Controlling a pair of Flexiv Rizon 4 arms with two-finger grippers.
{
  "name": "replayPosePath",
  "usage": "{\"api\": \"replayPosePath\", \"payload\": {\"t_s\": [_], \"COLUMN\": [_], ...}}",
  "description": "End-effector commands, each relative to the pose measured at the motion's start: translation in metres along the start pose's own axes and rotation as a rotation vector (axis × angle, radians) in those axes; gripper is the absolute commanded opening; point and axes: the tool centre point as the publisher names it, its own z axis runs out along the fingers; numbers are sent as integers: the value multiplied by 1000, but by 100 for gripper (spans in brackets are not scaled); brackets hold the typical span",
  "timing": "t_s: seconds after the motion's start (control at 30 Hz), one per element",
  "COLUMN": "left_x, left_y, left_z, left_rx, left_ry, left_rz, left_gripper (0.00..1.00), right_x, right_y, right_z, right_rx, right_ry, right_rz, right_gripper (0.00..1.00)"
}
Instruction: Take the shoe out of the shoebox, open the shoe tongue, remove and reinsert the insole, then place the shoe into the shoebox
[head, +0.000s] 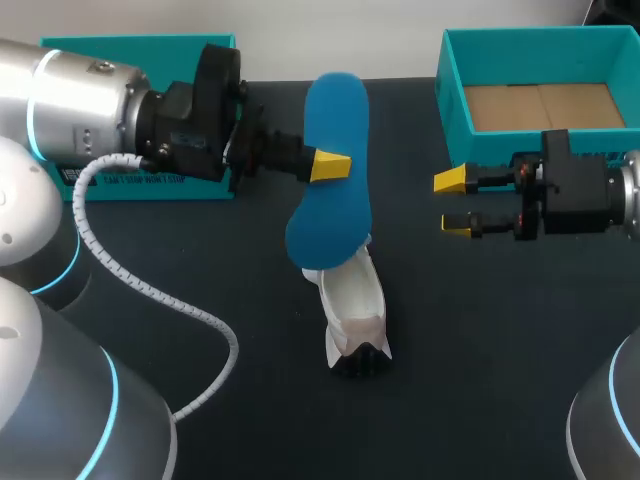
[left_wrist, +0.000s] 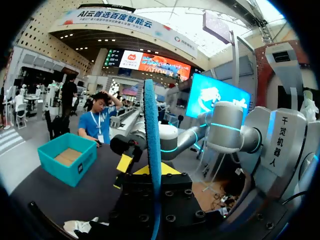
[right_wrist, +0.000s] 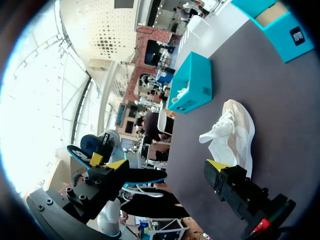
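Grippers first: the left gripper was pinching the flat blue foam insole around mid-length, holding it up off the dark worktop. From above, the insole's near end sat over the white sneaker at the worktop's middle; couldn't tell if they touched. The right gripper was spread and empty, just beside the open teal shoebox at the far right corner. My take: reinsertion was next, so steady the sneaker with the right one, then feed the insole in at a slant.
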Motion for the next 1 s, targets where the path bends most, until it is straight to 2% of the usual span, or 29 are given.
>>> {"api": "replayPosePath", "payload": {"t_s": [0.03,0.17,0.27,0.33,1.0], "left_x": [2,-4,-8,-10,-10], "left_y": [7,7,10,13,13], "left_z": [-5,-11,-14,-15,-15], "left_rx": [238,256,274,248,248], "left_ry": [-233,-190,-167,-160,-160], "left_rz": [931,1175,1259,1222,1222], "left_gripper": [0,0,0,0,0], "right_x": [0,0,0,0,0], "right_y": [1,1,1,1,1], "right_z": [2,2,2,2,2], "right_rx": [-1,-1,-1,-1,-1], "right_ry": [-1,-1,-1,-1,-1], "right_rz": [0,0,0,0,0], "right_gripper": [100,100,100,100,100]}}
